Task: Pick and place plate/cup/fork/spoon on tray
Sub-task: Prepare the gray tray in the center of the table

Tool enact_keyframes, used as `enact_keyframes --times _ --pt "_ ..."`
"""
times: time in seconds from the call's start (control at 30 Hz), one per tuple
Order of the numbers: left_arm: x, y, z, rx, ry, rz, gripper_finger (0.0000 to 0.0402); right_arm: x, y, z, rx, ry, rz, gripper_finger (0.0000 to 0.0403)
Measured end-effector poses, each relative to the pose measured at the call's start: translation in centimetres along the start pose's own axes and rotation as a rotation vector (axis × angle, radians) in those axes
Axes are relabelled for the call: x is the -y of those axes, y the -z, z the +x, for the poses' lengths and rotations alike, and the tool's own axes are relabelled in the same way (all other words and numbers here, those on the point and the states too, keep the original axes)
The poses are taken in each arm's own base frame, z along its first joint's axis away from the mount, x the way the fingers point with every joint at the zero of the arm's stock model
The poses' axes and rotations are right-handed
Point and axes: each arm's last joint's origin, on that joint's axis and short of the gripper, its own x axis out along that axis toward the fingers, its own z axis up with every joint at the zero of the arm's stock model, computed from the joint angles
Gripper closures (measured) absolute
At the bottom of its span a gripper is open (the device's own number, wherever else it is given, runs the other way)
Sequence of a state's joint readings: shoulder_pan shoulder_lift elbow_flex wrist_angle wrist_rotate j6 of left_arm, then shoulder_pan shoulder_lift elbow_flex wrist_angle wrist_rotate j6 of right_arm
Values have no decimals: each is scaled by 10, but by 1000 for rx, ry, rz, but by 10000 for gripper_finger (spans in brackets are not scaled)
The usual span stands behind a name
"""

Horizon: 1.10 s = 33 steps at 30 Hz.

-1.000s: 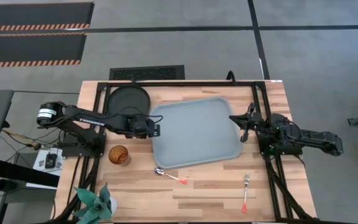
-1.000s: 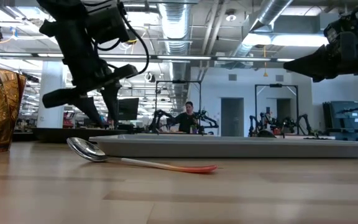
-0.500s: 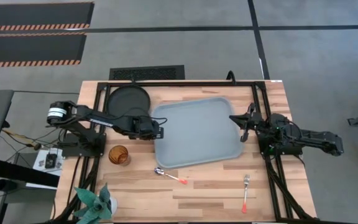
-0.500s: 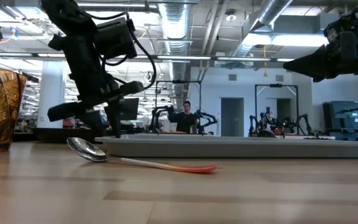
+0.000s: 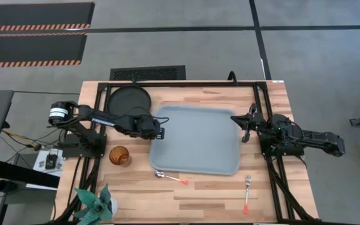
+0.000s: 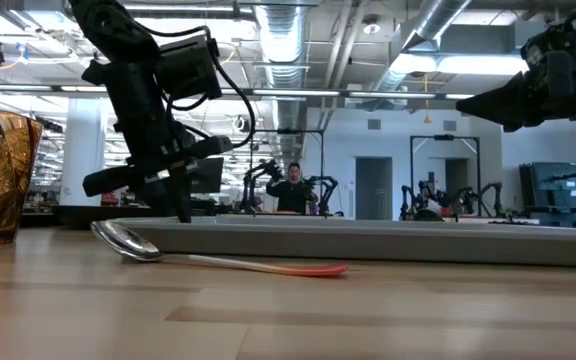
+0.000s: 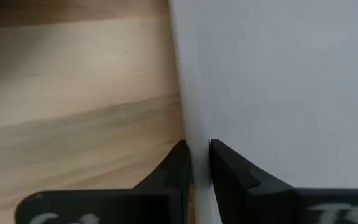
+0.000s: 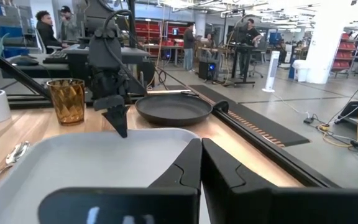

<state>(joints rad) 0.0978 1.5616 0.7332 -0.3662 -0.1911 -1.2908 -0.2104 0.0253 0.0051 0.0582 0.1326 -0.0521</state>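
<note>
My left gripper [image 7: 196, 163] pinched the left rim of the grey tray [image 5: 199, 140], fingers nearly closed on its thin edge, near the black plate [image 5: 129, 100] at the table's far left. The stiff, light plastic seemed likely to slide easily. My right gripper [image 5: 244, 128] waited shut beside the tray's right edge.

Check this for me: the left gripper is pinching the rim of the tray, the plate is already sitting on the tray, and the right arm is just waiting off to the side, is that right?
Not quite. The plate is not on the tray; the high view shows it on the table beside the tray's corner. The rest holds: the left gripper pinches the tray's rim, and the right gripper waits at the tray's other side.
</note>
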Motion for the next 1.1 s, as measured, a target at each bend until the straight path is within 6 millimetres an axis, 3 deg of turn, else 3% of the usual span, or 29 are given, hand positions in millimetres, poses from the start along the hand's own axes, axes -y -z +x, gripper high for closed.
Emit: enact_keyframes --times 0.63,1.1 --pt "-7 -4 0 33 -68 -113 373 0 0 0 2 -3 1 375" --pt "-15 -5 -13 31 -110 -92 365 0 0 0 2 -3 0 374"
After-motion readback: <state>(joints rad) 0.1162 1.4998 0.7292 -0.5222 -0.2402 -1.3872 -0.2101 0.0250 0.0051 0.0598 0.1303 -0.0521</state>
